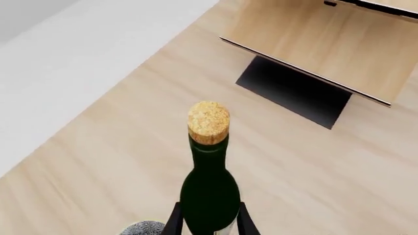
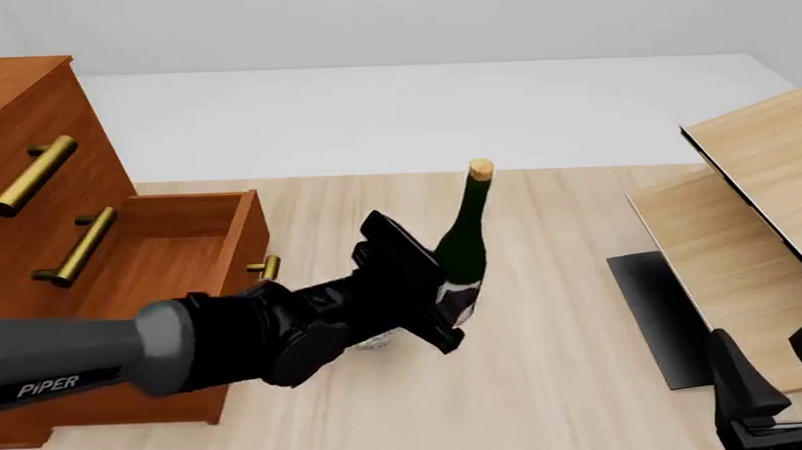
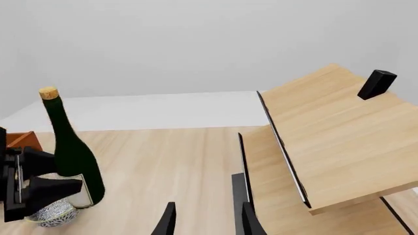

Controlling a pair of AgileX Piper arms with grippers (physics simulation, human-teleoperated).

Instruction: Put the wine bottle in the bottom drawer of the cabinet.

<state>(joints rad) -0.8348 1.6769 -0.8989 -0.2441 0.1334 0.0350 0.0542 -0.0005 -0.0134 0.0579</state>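
We see a light wood tabletop with the cabinet at the far left. Its bottom drawer is pulled out and open, and its inside looks bare as far as we can see.

The wine bottle stands upright near the middle of the tabletop, just right of the open drawer. Our left gripper reaches in from the left and its jaws sit on either side of the bottle's lower body, apparently clamped on it; the wrist view shows a dark finger on each flank of the glass. We cannot tell whether the bottle's base rests on the tabletop or is raised off it.

We judge the task partly done: the drawer is open and the bottle is grasped, but the bottle is not yet in the drawer. Carrying it left and lowering it inside is what remains.

A speckled bowl sits just beside the bottle's base.

Our right gripper waits at the near right, jaws apart and empty, beside pale wooden boards.

The left arm's grey sleeve reads "PIPER". The bottle's white label shows no writing we can read.
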